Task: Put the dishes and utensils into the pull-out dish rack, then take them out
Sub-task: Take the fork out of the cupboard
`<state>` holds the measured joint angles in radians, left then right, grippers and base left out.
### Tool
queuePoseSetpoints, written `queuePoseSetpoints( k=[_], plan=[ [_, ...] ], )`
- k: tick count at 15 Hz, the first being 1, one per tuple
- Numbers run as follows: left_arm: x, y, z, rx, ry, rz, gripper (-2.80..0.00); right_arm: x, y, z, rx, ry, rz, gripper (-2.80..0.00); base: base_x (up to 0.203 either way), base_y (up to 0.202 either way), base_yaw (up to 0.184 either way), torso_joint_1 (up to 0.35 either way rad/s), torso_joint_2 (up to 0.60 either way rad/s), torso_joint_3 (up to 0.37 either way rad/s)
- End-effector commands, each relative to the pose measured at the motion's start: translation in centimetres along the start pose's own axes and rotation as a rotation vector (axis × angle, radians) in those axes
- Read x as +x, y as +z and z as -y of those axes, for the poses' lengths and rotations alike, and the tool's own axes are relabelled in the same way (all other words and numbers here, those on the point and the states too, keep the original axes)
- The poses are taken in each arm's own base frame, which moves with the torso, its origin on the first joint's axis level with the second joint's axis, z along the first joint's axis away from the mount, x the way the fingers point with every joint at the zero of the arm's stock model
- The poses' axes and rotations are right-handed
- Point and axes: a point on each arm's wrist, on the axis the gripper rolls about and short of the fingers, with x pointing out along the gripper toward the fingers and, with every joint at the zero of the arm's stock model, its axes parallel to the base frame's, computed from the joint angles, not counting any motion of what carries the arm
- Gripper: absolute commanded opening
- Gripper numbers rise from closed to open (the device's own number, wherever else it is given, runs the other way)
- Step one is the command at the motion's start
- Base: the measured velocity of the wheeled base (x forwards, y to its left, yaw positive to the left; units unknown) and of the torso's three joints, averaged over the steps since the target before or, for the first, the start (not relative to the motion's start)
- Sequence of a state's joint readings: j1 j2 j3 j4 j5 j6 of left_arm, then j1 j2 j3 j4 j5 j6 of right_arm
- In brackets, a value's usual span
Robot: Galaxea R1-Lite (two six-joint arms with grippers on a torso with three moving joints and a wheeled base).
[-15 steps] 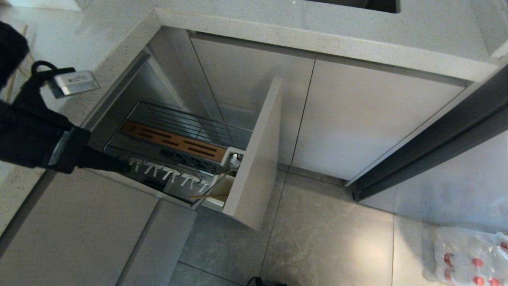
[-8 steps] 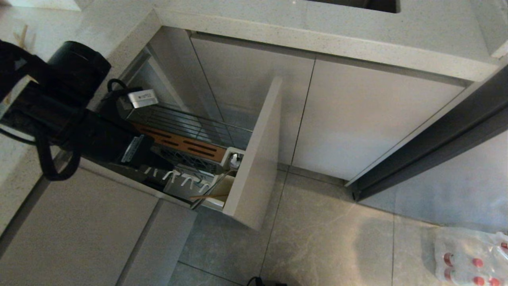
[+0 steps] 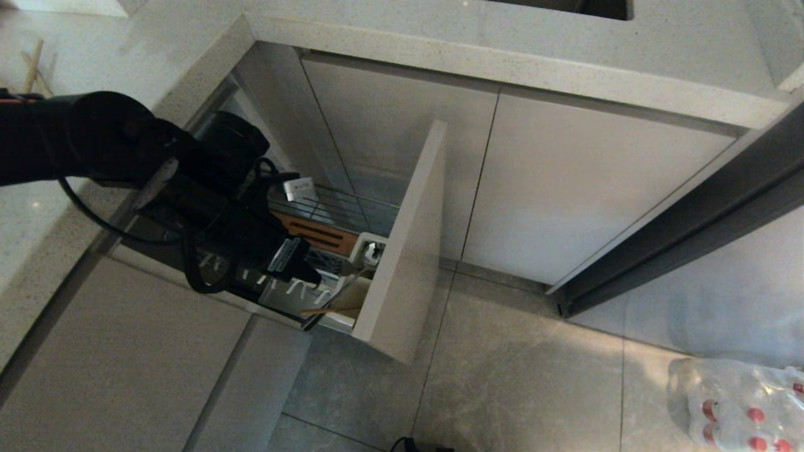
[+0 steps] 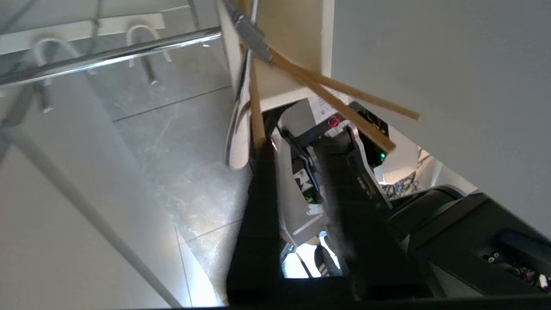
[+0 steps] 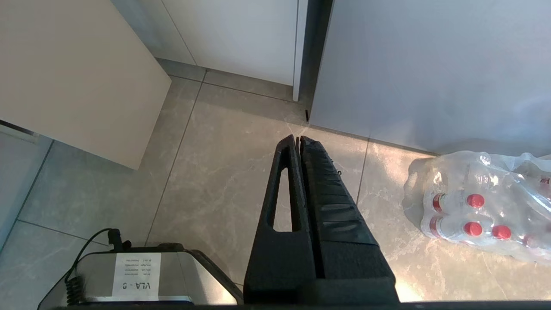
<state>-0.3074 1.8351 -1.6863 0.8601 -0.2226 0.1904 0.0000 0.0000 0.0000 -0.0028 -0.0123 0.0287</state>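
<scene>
My left gripper [image 4: 297,142] reaches down into the pull-out dish rack [image 3: 326,207], close to the beige front panel [image 3: 402,251]. Its two dark fingers [image 4: 258,189] are parted by a narrow gap. One chopstick runs down to the tip of one finger, and I cannot tell whether it is pinched or only touched. Three chopsticks [image 4: 340,103] show in the left wrist view: that one, and two more crossing above the fingertips, all leaning out of the white utensil cup [image 4: 284,47]. From the head view the cup sits in the rack's corner against the front panel, with chopstick ends [image 3: 330,310] poking out below it. A slotted brown wooden strip [image 3: 320,233] lies across the chrome wires, and I count about five white plastic hooks [image 3: 295,287] along the near rail, partly hidden by my arm. Two more chopsticks [image 3: 31,66] lie on the bench [image 3: 94,56] at the far left.

My right gripper [image 5: 299,142] hangs over the floor [image 5: 224,172], fingers pressed together, holding nothing. Beside it lies one plastic-wrapped pack of bottles [image 5: 482,215] with red caps.
</scene>
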Motion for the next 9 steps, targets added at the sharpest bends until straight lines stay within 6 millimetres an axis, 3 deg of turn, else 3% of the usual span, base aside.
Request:
queuePoseSetpoints(
  k=[1,9],
  plan=[
    [1.4,0.3,0.0,0.001,-0.013,-0.031,0.0,0.0,0.0,0.0,0.0,0.0,0.0,-2.8,0.0,0.0,0.0,0.0,0.0,0.0],
    [3.3,1.7,0.2,-0.016,-0.004,-0.037,0.0,0.0,0.0,0.0,0.0,0.0,-0.001,-2.8,0.0,0.0,0.0,0.0,0.0,0.0]
  ],
)
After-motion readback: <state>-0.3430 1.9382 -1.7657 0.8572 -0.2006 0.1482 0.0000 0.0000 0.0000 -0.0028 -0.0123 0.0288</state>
